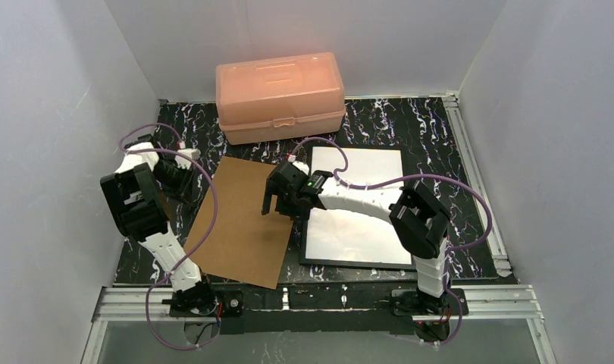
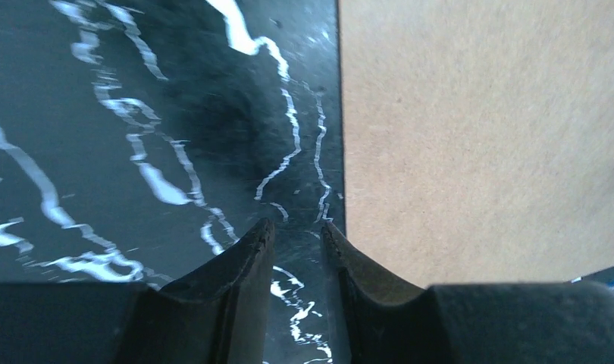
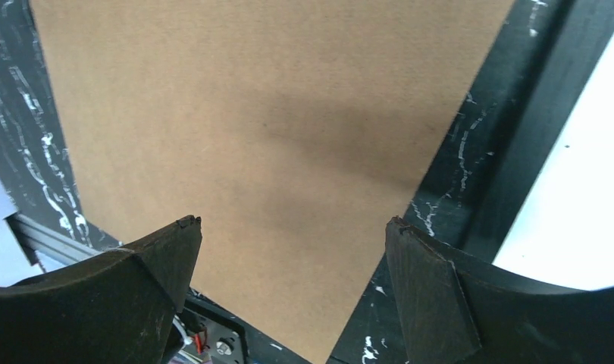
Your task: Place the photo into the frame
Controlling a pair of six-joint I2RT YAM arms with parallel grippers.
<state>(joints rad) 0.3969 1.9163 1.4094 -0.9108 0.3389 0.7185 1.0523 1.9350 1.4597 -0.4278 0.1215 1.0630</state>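
The right tool (image 1: 279,208) hangs wide open and empty over the right-hand edge of the brown board (image 1: 239,227), low above it but not touching as far as I can see. The left tool (image 1: 181,178) sits off by the board's far left corner. In its own wrist view its fingers are all but closed, with only a sliver of table between them and nothing held.

The frame (image 1: 349,264) lies flat on the table (image 1: 410,125) to the right of the board, just beside it with a strip of table between. A white sheet (image 1: 357,174) fills its opening. No printed picture shows anywhere, so I cannot tell whether this white face is the photo's blank back or some other sheet. If it is the photo lying face down, I'd judge the placing itself largely done and the board the thing in hand.

The next move looks like getting hold of that board. It lies flat, so a finger has to get under its edge, or the board has to be slid until a lip overhangs. Then it must be carried squarely over the frame.

By my count there is one frame, one brown board, one white sheet showing, one peach box (image 1: 281,95) at the back, and two arms.
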